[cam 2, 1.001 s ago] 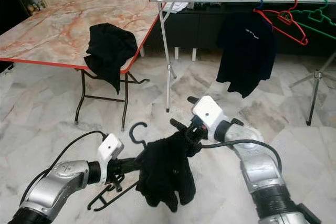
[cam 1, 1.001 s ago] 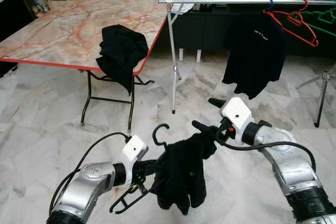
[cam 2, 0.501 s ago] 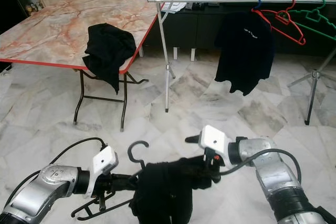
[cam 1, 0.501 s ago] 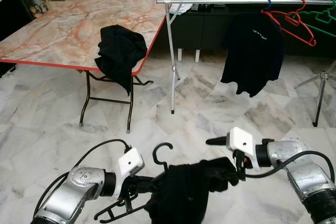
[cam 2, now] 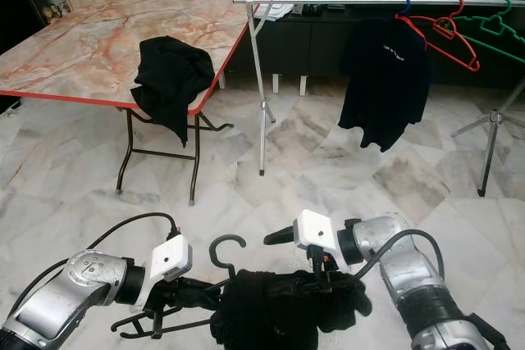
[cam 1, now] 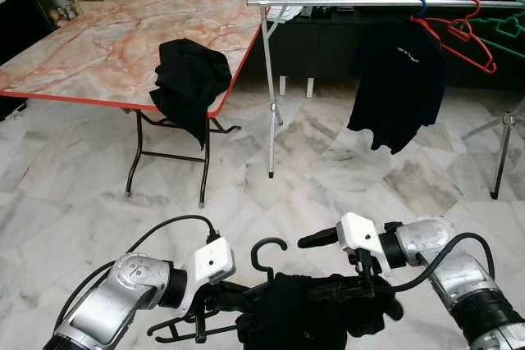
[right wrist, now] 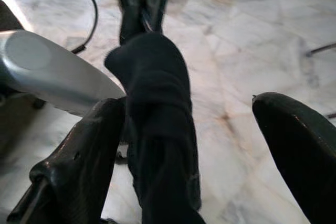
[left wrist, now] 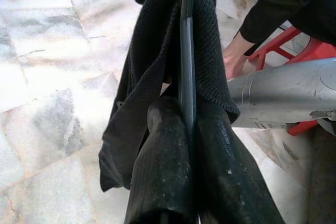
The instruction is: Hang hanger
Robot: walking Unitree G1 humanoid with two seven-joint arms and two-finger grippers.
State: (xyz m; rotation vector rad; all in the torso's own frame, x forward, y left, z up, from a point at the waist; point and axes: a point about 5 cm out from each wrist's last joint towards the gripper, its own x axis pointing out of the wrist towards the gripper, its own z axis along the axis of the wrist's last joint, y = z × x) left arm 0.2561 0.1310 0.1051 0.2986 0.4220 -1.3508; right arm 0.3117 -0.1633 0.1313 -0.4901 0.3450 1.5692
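Black plastic hanger (cam 1: 267, 253) with a dark knit garment (cam 1: 308, 313) held low over the marble floor (cam 1: 74, 202).
Left gripper (left wrist: 184, 145) has its jaws clamped on the hanger's bar; right gripper (right wrist: 184, 145) has jaws apart, straddling the garment. Beyond stand the marble-patterned folding worktop (cam 1: 107, 47) and the steel clothes rail (cam 1: 385, 3) holding a black T-shirt (cam 1: 398, 79).

Head stereo looks down; 2 wrist close-ups.
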